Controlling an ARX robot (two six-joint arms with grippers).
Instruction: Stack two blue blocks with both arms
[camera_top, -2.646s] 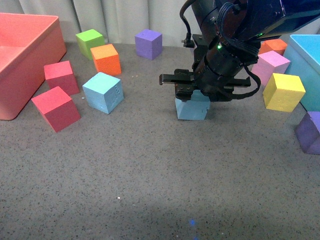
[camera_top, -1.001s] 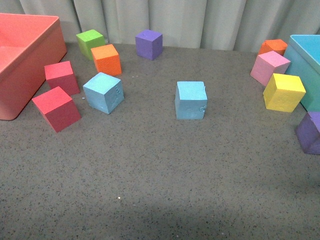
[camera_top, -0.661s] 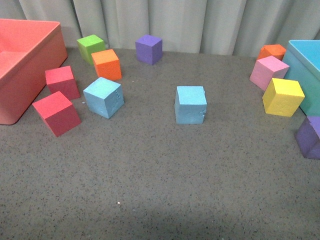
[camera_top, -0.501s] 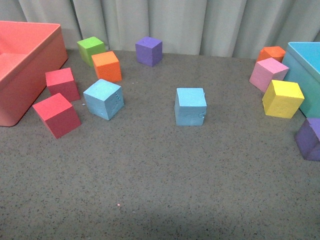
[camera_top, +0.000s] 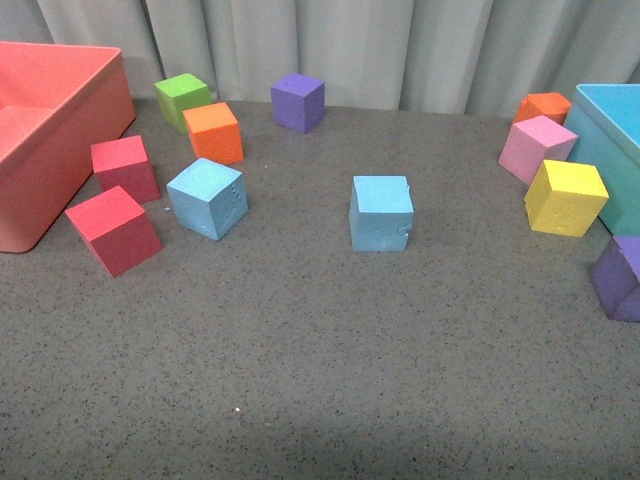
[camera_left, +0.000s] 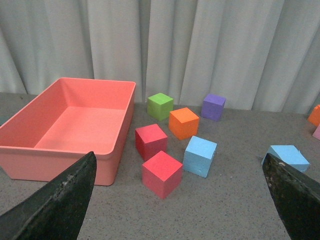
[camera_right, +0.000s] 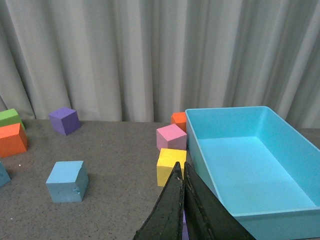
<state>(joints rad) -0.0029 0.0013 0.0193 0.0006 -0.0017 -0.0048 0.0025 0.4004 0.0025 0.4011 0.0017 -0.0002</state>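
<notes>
Two sky-blue blocks stand apart on the grey table. One blue block is in the middle; the other blue block sits to its left, turned at an angle. Neither arm shows in the front view. The left wrist view shows both blocks, the angled one and the middle one, with my left gripper open wide and empty, well back from them. My right gripper is shut and empty, pulled back near the turquoise bin; the middle blue block lies far off to its side.
A salmon bin stands at the left, a turquoise bin at the right. Two red cubes, an orange cube, a green cube and a purple cube lie left and back. Pink, yellow, orange and purple cubes sit right.
The right arm let go of the middle blue block and drew back out of the front view. The block stays where it was set. The front view shifted slightly.
</notes>
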